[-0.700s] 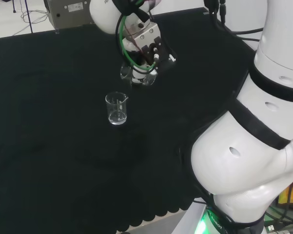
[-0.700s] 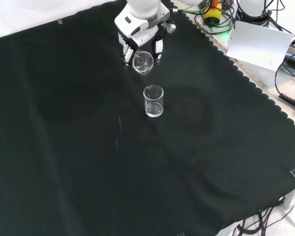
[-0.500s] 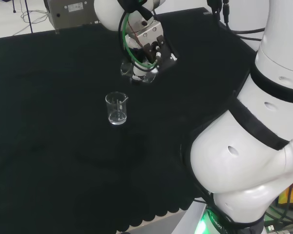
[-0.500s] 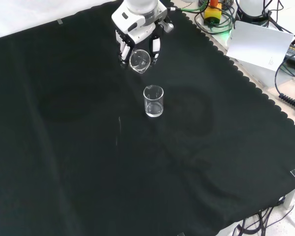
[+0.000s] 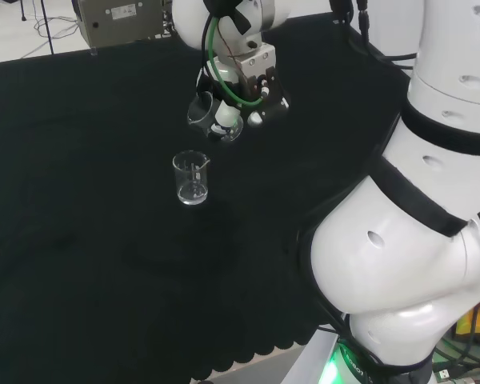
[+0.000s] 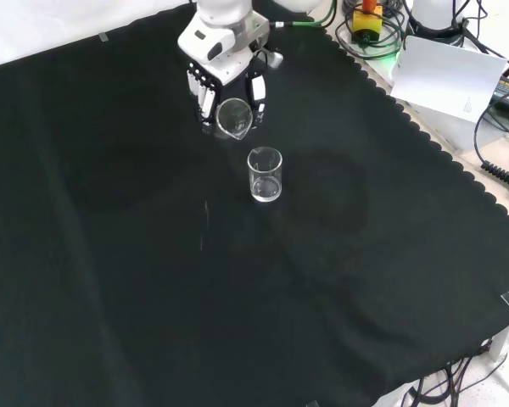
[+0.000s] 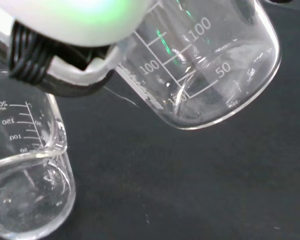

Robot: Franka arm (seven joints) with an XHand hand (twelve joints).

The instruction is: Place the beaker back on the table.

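The hand (image 6: 223, 69) (image 5: 244, 88) hangs above the black cloth with its fingers curled round a clear glass beaker (image 6: 233, 117) (image 5: 212, 118) (image 7: 210, 60). That beaker is tilted, clear of the cloth, its mouth turned toward the front camera. A second clear beaker (image 6: 265, 174) (image 5: 191, 178) (image 7: 25, 185) stands upright on the cloth. In the front view it is just below and right of the held one; in the head view it is below and left of the hand. The two beakers do not touch.
The cloth's scalloped edge (image 6: 424, 136) runs down the front view's right side, with a white sheet (image 6: 450, 80) and cables beyond it. A grey box (image 5: 116, 20) sits past the cloth's far edge in the head view. The arm's white links (image 5: 432, 200) stand at that view's right.
The hand with its beaker has shifted left in the front view, farther off in the head view, and the beaker has turned back toward upright. The standing beaker has not moved.
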